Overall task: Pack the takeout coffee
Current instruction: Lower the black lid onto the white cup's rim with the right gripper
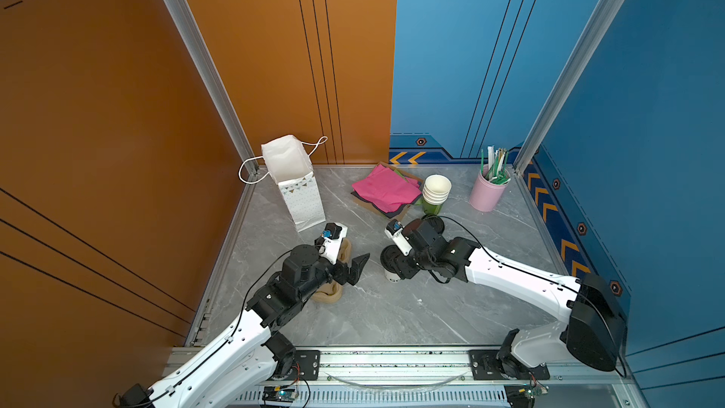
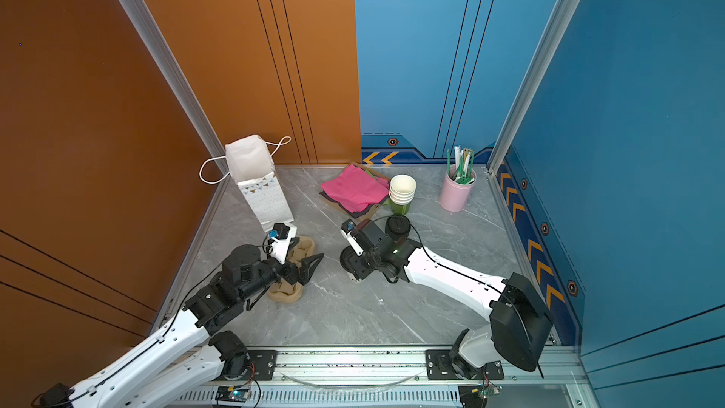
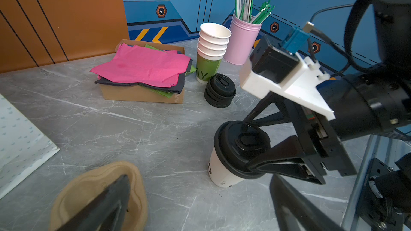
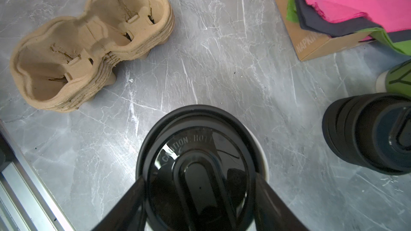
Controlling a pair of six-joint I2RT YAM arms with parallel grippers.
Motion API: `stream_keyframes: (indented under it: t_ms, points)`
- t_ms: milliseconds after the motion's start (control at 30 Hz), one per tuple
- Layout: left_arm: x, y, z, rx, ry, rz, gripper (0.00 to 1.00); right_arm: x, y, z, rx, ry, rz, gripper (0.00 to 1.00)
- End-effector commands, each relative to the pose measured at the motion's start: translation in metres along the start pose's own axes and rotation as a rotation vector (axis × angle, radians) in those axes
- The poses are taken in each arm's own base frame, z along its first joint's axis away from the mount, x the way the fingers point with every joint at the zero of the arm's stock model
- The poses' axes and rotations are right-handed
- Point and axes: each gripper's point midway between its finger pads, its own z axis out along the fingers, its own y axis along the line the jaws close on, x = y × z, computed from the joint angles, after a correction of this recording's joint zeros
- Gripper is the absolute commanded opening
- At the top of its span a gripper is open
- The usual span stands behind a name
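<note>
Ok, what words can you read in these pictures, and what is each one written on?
"CAUTION HOT": raised letters on the black lid of the takeout coffee.
"NAPKIN": on the side of the cardboard box, the end covered by napkins.
"AY": big dark letters on the green cup; the rest is turned away.
Too small or hidden to read: the green cup's fine print and the dark letters on the takeout coffee's side.
</note>
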Motion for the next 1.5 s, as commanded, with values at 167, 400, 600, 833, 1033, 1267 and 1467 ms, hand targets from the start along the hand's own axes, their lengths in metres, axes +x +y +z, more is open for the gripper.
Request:
stream_keyframes:
  t_ms: [167, 400, 600, 833, 1033, 1267, 1467]
  points:
    - [-0.015, -0.004, -0.002, 0.005, -0.039, 0.000, 0.98, 0.002, -0.004, 0.001, 0.040, 0.033, -0.033, 0.61]
    - [-0.016, -0.004, -0.002, 0.004, -0.040, 0.000, 0.98, -0.016, 0.001, -0.012, 0.020, -0.020, -0.028, 0.61]
    - [-0.016, -0.004, -0.002, 0.005, -0.039, 0.000, 0.98, -0.023, -0.002, -0.023, 0.035, -0.045, -0.030, 0.61]
    - [-0.016, -0.004, -0.001, 0.004, -0.039, 0.000, 0.98, -0.011, -0.008, -0.021, 0.066, -0.005, -0.034, 0.61]
    - [-0.016, -0.004, -0.001, 0.007, -0.037, -0.003, 0.98, -0.008, -0.007, -0.012, 0.057, 0.017, -0.027, 0.61]
    - [-0.015, -0.004, -0.001, 0.005, -0.035, -0.004, 0.98, -0.004, -0.006, -0.005, 0.056, 0.035, -0.027, 0.62]
    - [-0.014, -0.004, 0.000, 0.005, -0.032, -0.005, 0.98, -0.001, -0.007, 0.000, 0.059, 0.050, -0.030, 0.62]
